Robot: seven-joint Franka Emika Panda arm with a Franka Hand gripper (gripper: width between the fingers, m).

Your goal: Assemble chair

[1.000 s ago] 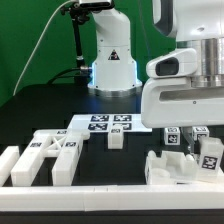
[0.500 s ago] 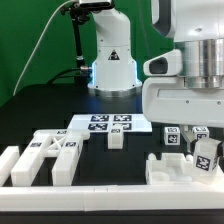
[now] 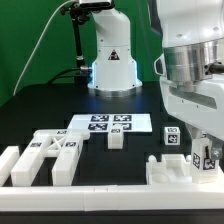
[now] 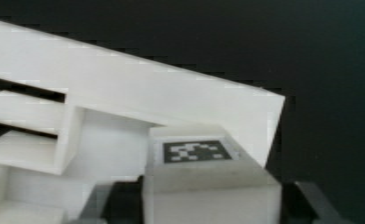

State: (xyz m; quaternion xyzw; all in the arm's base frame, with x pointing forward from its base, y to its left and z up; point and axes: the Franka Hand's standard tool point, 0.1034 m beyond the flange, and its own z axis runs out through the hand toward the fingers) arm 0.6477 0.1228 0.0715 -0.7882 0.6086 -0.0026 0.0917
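Observation:
My gripper (image 3: 208, 160) hangs at the exterior view's right, shut on a chunky white block (image 3: 211, 152) with a black-and-white tag. In the wrist view the same block (image 4: 197, 150) fills the space between my two dark fingers (image 4: 117, 205), tag facing the camera, with my gripper (image 4: 214, 207) closed on its sides. Just below it lies a larger white chair piece (image 3: 168, 172) with raised posts, seen close up as a slotted white panel (image 4: 152, 90). More chair parts, notched and tagged (image 3: 48, 156), lie at the exterior view's left.
The marker board (image 3: 110, 123) lies mid-table with a small white block (image 3: 116, 139) in front of it. Another tagged piece (image 3: 172, 137) stands behind the right-hand part. The arm's base (image 3: 112, 60) is at the back. A low white rail (image 3: 100, 190) runs along the front.
The wrist has turned and tilted over the last second, so the arm's housing now looks slanted. The held block has stayed in the jaws at nearly the same spot.

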